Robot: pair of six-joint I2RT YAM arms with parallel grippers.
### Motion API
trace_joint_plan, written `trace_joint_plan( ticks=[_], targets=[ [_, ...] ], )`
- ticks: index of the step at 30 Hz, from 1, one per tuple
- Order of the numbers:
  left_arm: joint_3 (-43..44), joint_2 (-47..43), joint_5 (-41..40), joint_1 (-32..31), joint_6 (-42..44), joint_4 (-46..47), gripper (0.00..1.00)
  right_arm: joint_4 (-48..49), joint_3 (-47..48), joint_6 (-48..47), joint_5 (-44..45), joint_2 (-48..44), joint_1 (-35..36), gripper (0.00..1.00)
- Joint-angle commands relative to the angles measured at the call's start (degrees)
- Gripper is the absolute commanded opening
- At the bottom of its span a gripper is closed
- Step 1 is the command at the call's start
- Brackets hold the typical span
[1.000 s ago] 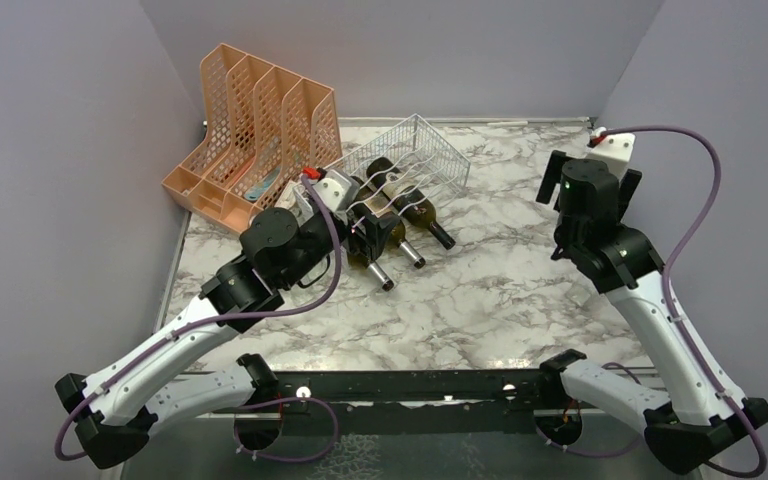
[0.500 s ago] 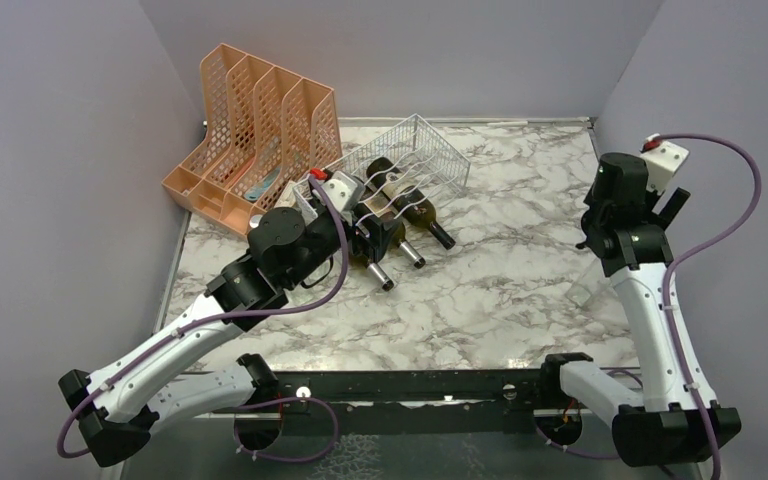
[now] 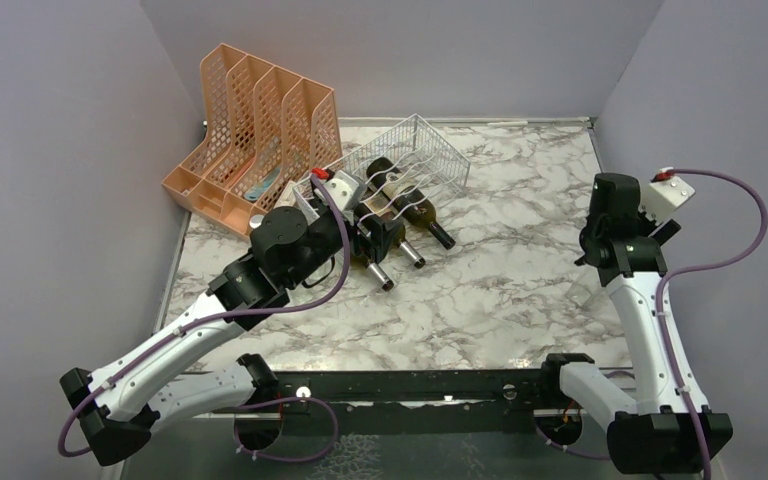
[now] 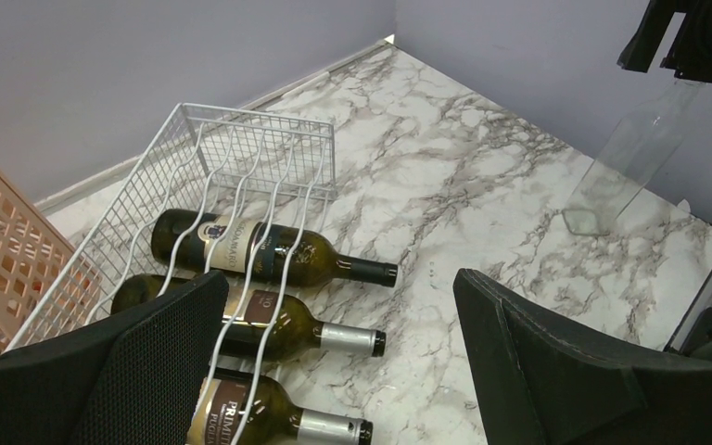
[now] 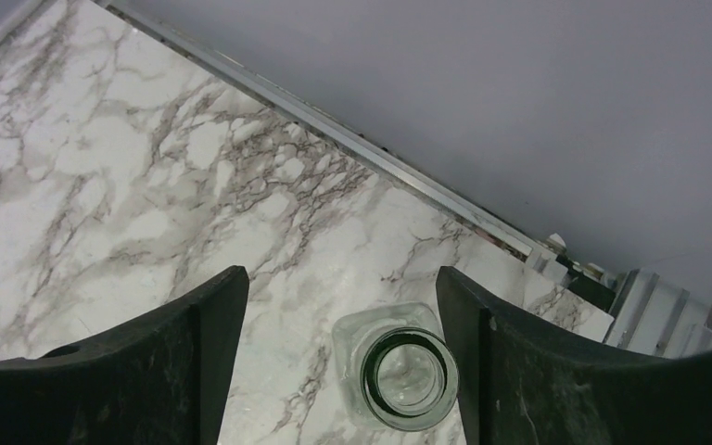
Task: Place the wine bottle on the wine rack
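- I am looking down through the right gripper [image 5: 337, 297]. Its two black fingers [image 5: 195, 352] are standing wide apart and gripping nothing.
- A clear glass wine bottle [image 5: 406, 375] is standing upright below that gripper on the grey-veined white marble table [image 5: 148, 185], with its open mouth facing the wrist camera.
- The bottle mouth is sitting between the fingers, closer to the one on the right of that view. I cannot tell whether it is touching that finger.
- In the left wrist view, this bottle is standing near the table's right side, close to the wall and well apart from the rack.
- The left gripper [image 4: 334, 324] is also spread wide and carrying nothing. It is hovering over the near end of the white wire wine rack [image 4: 241, 148], whose wavy wire rows are forming the cradles.
- Three dark green glass bottles [image 4: 241, 250] are lying on their sides in neighbouring cradles of the rack, with their necks poking out over the marble.
- In the top view, the rack is sitting at the back of the table, left of centre, just beside an orange perforated plastic file organizer [image 3: 260, 120] that is standing against the left wall.
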Motion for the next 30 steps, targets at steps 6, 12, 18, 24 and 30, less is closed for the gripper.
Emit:
trace_joint_plan(
  ticks=[6, 12, 18, 24, 30],
  targets=[
    [0.24, 0.58, 1.97, -0.15, -1.51, 1.00, 0.99, -0.33, -4.26, 4.02, 2.65, -2.27, -0.33, 0.60],
    [0.18, 0.67, 2.50, -0.16, -1.95, 1.39, 0.99, 1.86, -3.67, -0.38, 0.52, -3.74, -0.32, 0.28],
    [-0.13, 1.35, 2.76, -0.19, -2.82, 2.50, 0.99, 4.16, -0.06, -7.25, -11.48, -5.06, -0.30, 0.07],
    [-0.98, 2.73, 4.02, -0.19, -4.65, 4.27, 0.99, 2.16, 3.26, -10.79, -27.99, -3.91, -0.32, 0.01],
    [-4.15, 6.32, 10.23, -0.15, -7.15, 11.25, 0.99, 1.70, 2.80, -11.88, -44.64, -4.35, -0.30, 0.01]
  ],
)
